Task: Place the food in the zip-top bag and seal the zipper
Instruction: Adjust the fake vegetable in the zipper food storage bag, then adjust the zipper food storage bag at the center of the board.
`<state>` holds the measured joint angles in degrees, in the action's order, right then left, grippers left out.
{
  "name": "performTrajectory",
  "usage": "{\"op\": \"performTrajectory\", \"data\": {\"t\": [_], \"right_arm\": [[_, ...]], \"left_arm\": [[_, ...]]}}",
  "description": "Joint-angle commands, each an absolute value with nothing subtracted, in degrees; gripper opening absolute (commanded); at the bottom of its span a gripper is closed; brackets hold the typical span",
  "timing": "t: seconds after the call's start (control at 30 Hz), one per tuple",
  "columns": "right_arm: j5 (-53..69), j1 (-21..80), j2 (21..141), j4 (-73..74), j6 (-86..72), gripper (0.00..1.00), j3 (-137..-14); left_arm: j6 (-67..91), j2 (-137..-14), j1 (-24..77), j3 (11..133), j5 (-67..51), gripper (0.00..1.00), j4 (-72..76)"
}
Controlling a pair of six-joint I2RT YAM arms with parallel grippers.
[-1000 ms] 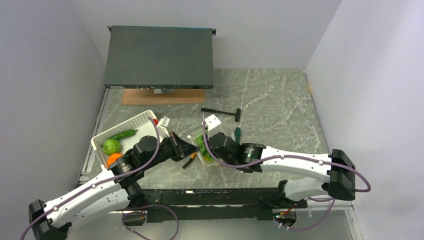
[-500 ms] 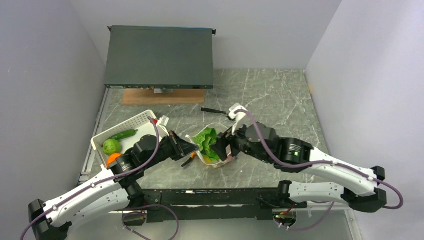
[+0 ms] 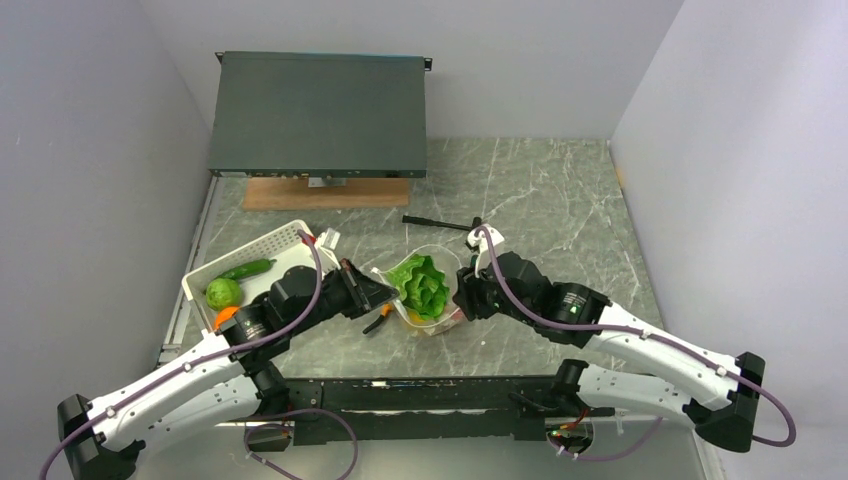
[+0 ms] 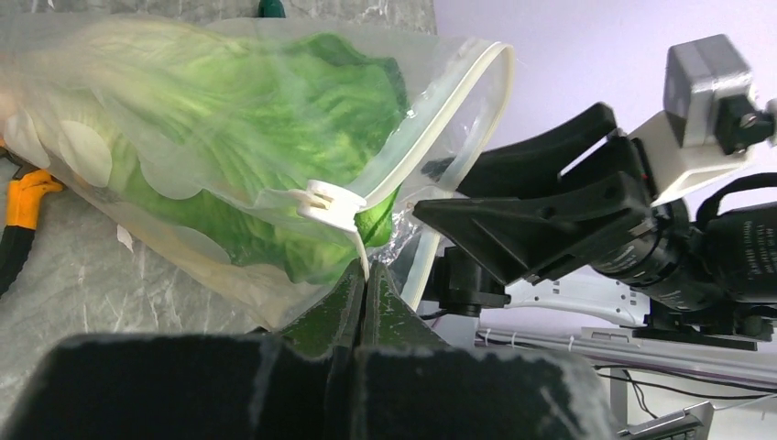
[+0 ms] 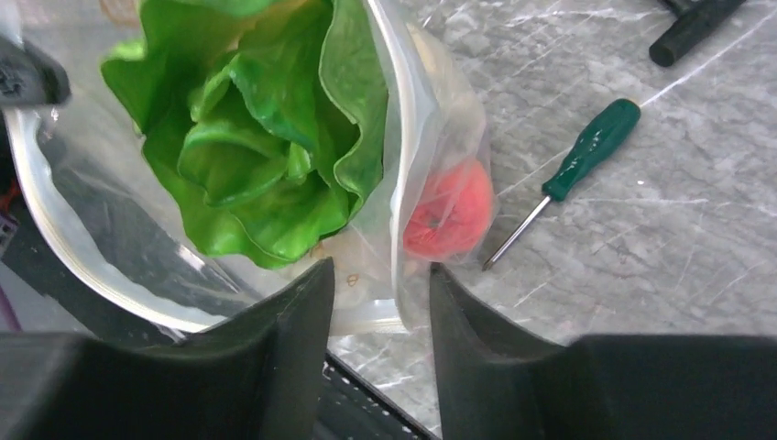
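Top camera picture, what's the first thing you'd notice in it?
The big bright green lettuce pops out, stuffed in the clear zip-top bag in the middle of the table. The left gripper pinches the bag's edge, and the right gripper sits open at the other side.

You're in a robotics lab cell: plain white walls (image 3: 90, 150) enclose the marbled surface (image 3: 540, 190), a dark rack unit (image 3: 318, 100) at its far edge.

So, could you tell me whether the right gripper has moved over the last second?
Yes: the right gripper has backed out rightward from the zip-top bag; its wrist now sits below the black hammer's head, not left of it.
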<state>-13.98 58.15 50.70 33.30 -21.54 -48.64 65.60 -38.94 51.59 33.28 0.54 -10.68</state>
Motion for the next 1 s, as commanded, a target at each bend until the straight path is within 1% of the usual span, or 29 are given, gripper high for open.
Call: {"op": "performTrajectory", "data": {"t": [0.0,0.03,0.07,0.1,0.13,0.33,0.47,0.67,0.8,0.83,0.87,0.9,0.93,0.97], "right_arm": [[-11.8,57.9,50.7,29.4,-22.4,0.32,-48.2],[-12.5,57.9,50.8,29.8,-22.0,0.21,-48.7],[-12.7,57.9,50.6,29.9,-21.6,0.12,-49.3],[-13.2,58.0,50.3,30.0,-21.1,0.02,-50.1],[-13.9,57.9,49.9,30.5,-20.7,0.00,-51.4],[-23.3,58.0,50.1,38.0,-17.9,0.00,-62.6],[-26.9,57.9,50.8,41.8,-16.5,0.00,-64.4],[-19.5,58.0,51.0,36.9,-15.7,0.00,-59.8],[-18.3,58.0,52.8,36.0,-17.4,0.00,-58.8],[-18.2,57.9,53.2,36.3,-17.5,0.00,-58.8],[-18.1,57.9,53.4,36.6,-17.6,0.00,-58.8],[-18.0,57.9,53.5,37.0,-17.8,0.00,-58.9],[-17.9,57.9,53.5,37.3,-17.9,0.00,-58.8],[-17.8,57.9,53.3,37.7,-18.1,0.00,-58.8]], "left_arm": [[64.6,-39.1,51.8,36.6,2.2,0.00,-10.4],[64.6,-39.0,51.8,36.8,2.4,0.00,-10.7],[64.5,-38.9,51.8,37.0,2.6,0.00,-10.8],[64.5,-38.8,51.8,37.0,3.0,0.00,-10.9],[64.6,-38.7,51.8,37.1,3.7,0.00,-11.2],[67.8,-33.9,51.8,35.8,11.4,0.00,-15.0],[70.0,-29.3,51.9,33.5,14.7,0.00,-16.1],[68.5,-30.0,51.9,33.7,11.9,0.00,-15.3],[65.6,-32.9,51.8,35.5,9.4,0.00,-16.2],[64.7,-33.3,51.8,36.0,9.0,0.03,-16.9],[63.4,-33.5,51.8,36.4,8.7,0.09,-17.6],[61.1,-33.6,51.8,36.8,8.7,0.18,-18.2],[58.6,-33.5,51.8,37.2,9.1,0.24,-19.1],[56.2,-33.1,51.8,37.6,10.2,0.36,-20.7]]}}
